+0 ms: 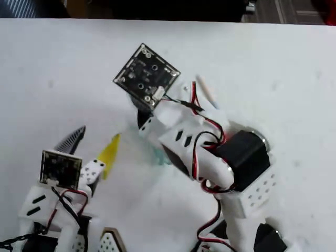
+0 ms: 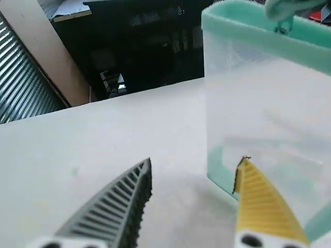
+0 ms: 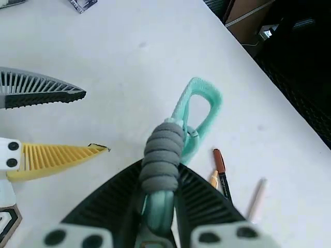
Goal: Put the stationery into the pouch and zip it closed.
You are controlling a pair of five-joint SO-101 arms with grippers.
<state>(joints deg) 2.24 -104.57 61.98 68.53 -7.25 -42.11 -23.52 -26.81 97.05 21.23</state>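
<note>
"Two hands at the table (image 1: 262, 52). How is each one set?"

"The right hand (image 3: 161, 173) is clenched on the pouch (image 2: 258, 113). Its black fingers press in from either side of the teal rim (image 3: 199, 101), and a gray wrapped tab (image 3: 163, 155) lies between them."

"And the left hand (image 2: 194, 170)?"

"Released. Its gray finger (image 2: 119, 206) and yellow finger (image 2: 261, 206) are spread wide with nothing between them. The yellow tip sits at the pouch's lower corner, but I cannot tell whether it touches."

"How does the pouch stand?"

"Upright, clear-walled, gripped at its top edge. Seen from the right wrist, the rim beyond the fingers opens into a loop."

"Where is the stationery?"

"Out on the table, on the pouch's far side from the left hand. A pen (image 3: 221, 170) with a brown cap lies just beside the right hand, its lower end hidden under a black finger. A pale stick (image 3: 256, 199) lies near it, apart. A small orange piece (image 3: 213, 179) sits against the pen, too small to identify."

"Anything inside the pouch?"

"I cannot tell through the walls."
</note>
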